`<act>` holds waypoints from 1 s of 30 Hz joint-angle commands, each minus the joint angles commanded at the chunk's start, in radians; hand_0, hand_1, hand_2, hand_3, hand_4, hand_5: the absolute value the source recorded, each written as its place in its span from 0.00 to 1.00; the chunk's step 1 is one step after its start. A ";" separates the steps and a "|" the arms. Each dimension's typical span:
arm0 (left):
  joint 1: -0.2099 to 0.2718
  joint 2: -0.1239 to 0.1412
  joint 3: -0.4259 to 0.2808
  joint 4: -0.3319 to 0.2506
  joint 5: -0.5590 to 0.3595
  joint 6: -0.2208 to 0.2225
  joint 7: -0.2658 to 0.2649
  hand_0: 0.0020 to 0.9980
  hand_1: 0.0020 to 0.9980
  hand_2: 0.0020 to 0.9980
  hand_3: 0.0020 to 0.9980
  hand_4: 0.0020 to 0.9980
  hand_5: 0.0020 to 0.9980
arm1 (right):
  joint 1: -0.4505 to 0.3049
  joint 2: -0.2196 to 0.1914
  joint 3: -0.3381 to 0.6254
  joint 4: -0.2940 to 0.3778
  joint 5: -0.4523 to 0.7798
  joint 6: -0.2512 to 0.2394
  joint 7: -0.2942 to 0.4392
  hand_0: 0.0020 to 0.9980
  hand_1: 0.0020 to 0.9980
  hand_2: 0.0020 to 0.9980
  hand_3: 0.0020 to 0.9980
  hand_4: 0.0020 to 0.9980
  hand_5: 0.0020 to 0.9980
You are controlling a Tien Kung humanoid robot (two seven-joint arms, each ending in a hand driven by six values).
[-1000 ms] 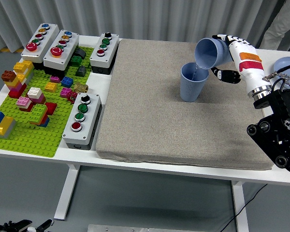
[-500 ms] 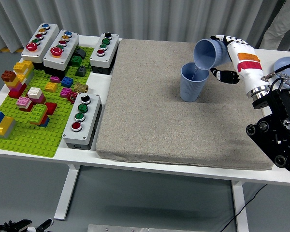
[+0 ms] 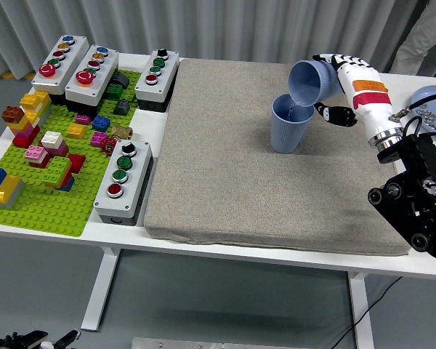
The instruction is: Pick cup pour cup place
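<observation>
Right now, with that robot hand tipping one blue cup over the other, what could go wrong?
The tilted cup in the right hand has its mouth just above the rim of the standing cup, so a small drift might send the pour onto the grey mat. The held cup's lip sits very close to that rim; a nudge could topple the standing cup, which stands free on the soft mat.

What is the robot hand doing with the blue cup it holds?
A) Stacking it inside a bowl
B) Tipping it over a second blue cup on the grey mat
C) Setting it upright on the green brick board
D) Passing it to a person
B: the right robot hand holds the tilted cup, mouth down, over the upright cup on the grey mat.
</observation>
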 joint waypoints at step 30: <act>-0.001 0.001 -0.002 0.000 0.000 0.001 0.000 0.77 0.77 0.83 0.68 0.51 1.00 | 0.049 -0.039 -0.111 -0.014 -0.024 -0.052 -0.005 0.87 0.76 0.61 0.62 0.76 0.11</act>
